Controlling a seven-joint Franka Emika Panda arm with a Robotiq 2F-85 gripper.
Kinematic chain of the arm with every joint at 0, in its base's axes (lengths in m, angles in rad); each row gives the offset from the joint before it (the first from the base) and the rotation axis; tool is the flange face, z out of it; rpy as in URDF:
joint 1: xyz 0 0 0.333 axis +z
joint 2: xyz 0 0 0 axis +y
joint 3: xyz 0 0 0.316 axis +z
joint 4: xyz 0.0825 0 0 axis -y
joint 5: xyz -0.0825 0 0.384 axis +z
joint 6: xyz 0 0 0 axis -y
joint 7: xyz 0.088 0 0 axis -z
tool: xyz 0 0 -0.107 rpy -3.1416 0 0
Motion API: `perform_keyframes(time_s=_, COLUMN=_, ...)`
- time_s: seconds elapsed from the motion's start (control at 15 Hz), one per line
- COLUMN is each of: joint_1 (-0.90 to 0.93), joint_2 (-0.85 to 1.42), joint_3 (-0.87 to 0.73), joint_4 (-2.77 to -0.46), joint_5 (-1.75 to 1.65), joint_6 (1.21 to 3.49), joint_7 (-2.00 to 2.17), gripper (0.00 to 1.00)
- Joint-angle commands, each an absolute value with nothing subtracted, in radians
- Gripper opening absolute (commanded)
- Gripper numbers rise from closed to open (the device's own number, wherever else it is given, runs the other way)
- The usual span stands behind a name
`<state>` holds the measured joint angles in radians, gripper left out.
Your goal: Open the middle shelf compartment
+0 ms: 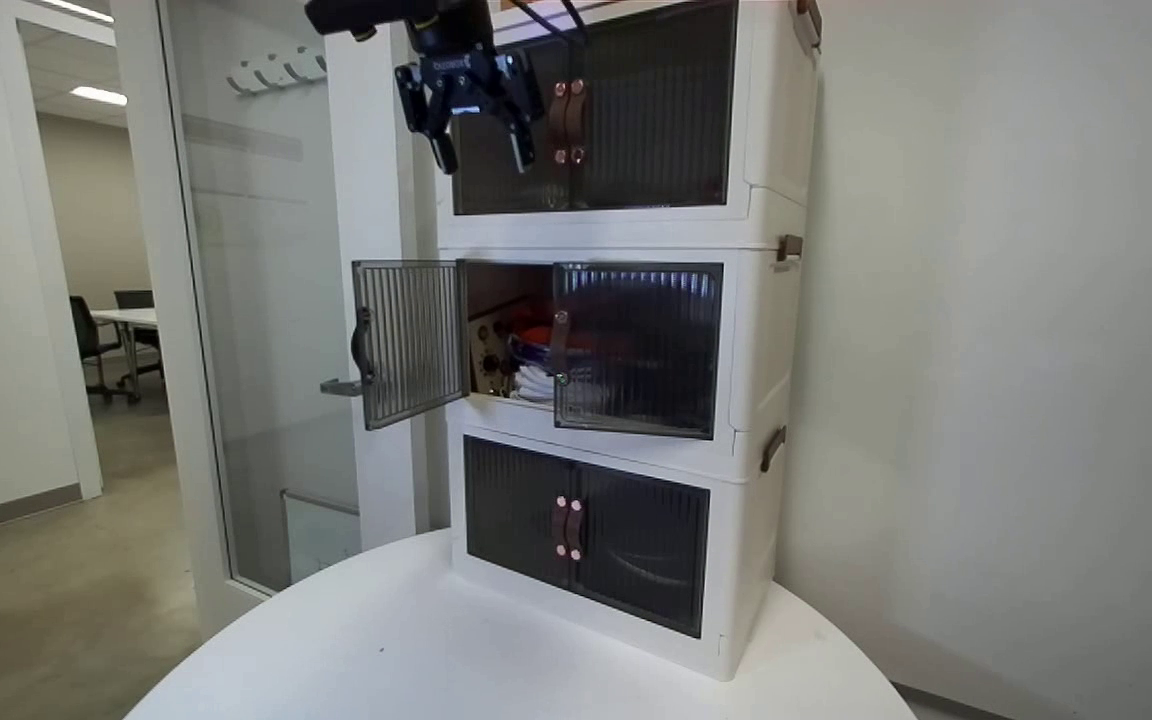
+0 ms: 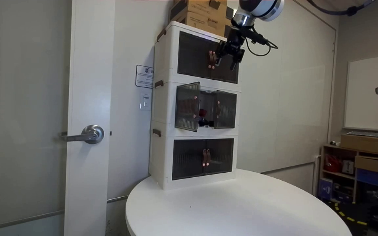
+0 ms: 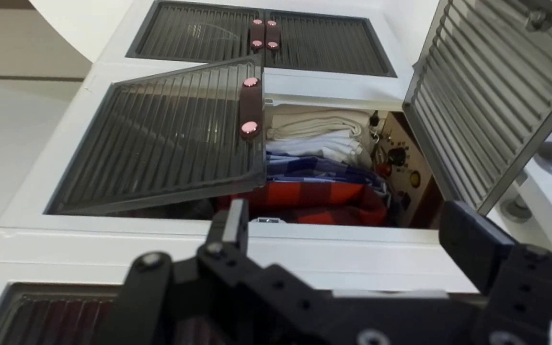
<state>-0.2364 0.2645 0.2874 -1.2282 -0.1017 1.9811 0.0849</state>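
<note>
The tool [image 1: 485, 163] hangs in front of the top box [image 1: 591, 228], its 2 fingers [image 3: 472, 242] spread with nothing between them; it is touching nothing that I can see. From it, in an exterior view, the middle box [image 1: 526, 420] sits at about 5 o'clock, the 2nd of 3 stacked boxes.

Its 9 o'clock door [image 1: 411, 345] is swung far out, past square with the front by my eye. Its 3 o'clock door [image 1: 641, 350] is only ajar, the handle [image 1: 560, 345] standing off the front, and it covers much of the opening. Through the gap, the wrist view lets me see a red checked cloth [image 3: 314, 199], a blue cloth [image 3: 321, 167] and a panel with knobs [image 3: 408, 167].

So I'd call the job mostly done, maybe finished if a way in is all that's wanted. If both doors should stand wide, what's left is the 3 o'clock door; I'd have the tool get behind its loose edge and draw it outward, round toward 3 o'clock. The 9 o'clock door needs nothing more, I'd judge.

Farther out, the bottom box [image 1: 591, 613], at 6 o'clock from the middle box, has its doors closed; the top box, at 12 o'clock, looks closed too, though the tool hides part of it. That suits the task. Below everything, the white desk [image 1: 496, 650] carries all 3 boxes.
</note>
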Motion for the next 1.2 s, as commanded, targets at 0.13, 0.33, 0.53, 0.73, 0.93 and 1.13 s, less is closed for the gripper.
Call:
perform_keyframes(time_s=0.13, joint_1=-0.084, joint_2=0.431, joint_3=0.127, joint_4=-0.982, joint_5=-0.137, joint_6=1.959, joint_7=0.388, gripper=1.0)
perform_keyframes(time_s=0.33, joint_1=-0.053, joint_2=0.471, joint_3=0.087, joint_4=-0.948, joint_5=-0.178, joint_6=1.984, joint_7=0.555, gripper=1.0)
perform_keyframes(time_s=0.53, joint_1=-0.039, joint_2=0.509, joint_3=0.051, joint_4=-0.936, joint_5=-0.23, joint_6=2.003, joint_7=0.717, gripper=1.0)
perform_keyframes(time_s=0.73, joint_1=-0.02, joint_2=0.538, joint_3=0.008, joint_4=-0.946, joint_5=-0.289, joint_6=2.02, joint_7=0.883, gripper=1.0)
perform_keyframes(time_s=0.93, joint_1=0.01, joint_2=0.561, joint_3=-0.041, joint_4=-0.96, joint_5=-0.367, joint_6=2.02, joint_7=1.057, gripper=1.0)
perform_keyframes(time_s=1.13, joint_1=0.028, joint_2=0.565, joint_3=-0.065, joint_4=-0.983, joint_5=-0.412, joint_6=1.996, joint_7=1.163, gripper=1.0)
